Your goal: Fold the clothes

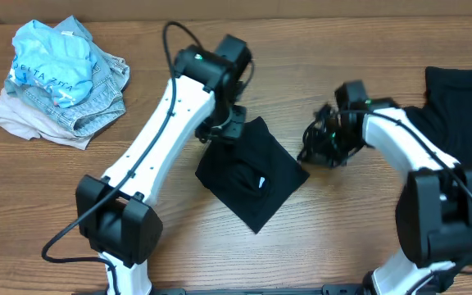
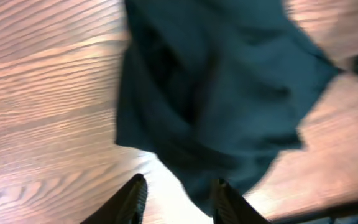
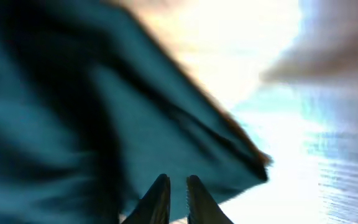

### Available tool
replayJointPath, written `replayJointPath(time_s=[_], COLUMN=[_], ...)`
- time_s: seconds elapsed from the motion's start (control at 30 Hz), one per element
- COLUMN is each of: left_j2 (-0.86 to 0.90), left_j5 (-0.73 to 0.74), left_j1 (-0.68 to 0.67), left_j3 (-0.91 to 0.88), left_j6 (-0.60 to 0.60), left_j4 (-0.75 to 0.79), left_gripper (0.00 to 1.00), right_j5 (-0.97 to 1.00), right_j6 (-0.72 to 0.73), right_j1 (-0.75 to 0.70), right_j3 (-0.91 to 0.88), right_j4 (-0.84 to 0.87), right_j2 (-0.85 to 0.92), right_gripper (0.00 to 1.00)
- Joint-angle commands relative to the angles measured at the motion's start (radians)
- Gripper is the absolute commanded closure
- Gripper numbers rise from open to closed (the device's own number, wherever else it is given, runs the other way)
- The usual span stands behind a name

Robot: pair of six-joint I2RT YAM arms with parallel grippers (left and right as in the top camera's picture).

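Note:
A black T-shirt [image 1: 252,172], folded into a small square, lies at the table's middle with its white label [image 1: 261,182] showing. My left gripper [image 1: 220,131] is above the square's far left corner. In the left wrist view this gripper [image 2: 179,186] is open, with bare table between the fingers and the shirt [image 2: 229,93] just ahead, well below the fingers. My right gripper [image 1: 314,147] hovers by the square's right corner. In its wrist view the right gripper [image 3: 174,183] stands slightly open, a narrow slit between the tips, with the fabric [image 3: 73,124] beyond them and nothing clamped.
Another black garment [image 1: 457,98] is spread at the right edge, partly under the right arm. A heap of light blue, denim and beige clothes [image 1: 56,78] sits at the back left. Bare wood table [image 1: 318,246] lies in front.

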Motion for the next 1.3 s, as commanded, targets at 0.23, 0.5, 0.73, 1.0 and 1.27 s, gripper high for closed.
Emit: replayJointPath(time_s=[0.23,0.5,0.73,1.0,1.27], left_j2=[-0.002,-0.012,-0.047,-0.058,-0.056], left_j5=[0.245,0.202,0.139,-0.003,-0.004], left_j1=[-0.017,-0.107,0.031,0.217,0.261], left_j3=[-0.336,-0.393,-0.2,-0.037,-0.038], left_j6=[0.015,-0.018,0.005,0.013,0.035], left_j4=[0.219,0.152,-0.002,-0.071,-0.016], left_gripper=[0.96,0.96,0.96,0.83,0.75], right_j5=[-0.009,-0.029,-0.013,0.212,0.391], right_j6=[-0.003,-0.053,-0.067,-0.067,-0.206], right_j1=[0.004,0.024,0.175,0.347,0.509], right_j3=[0.095,0.095,0.095,0.094,0.09], right_j4=[-0.006,-0.005,0.053,0.118,0.133], right_j2=[-0.121,-0.121,-0.12,-0.12,-0.071], right_gripper=[0.84,0.75,0.47,0.42,0.4])
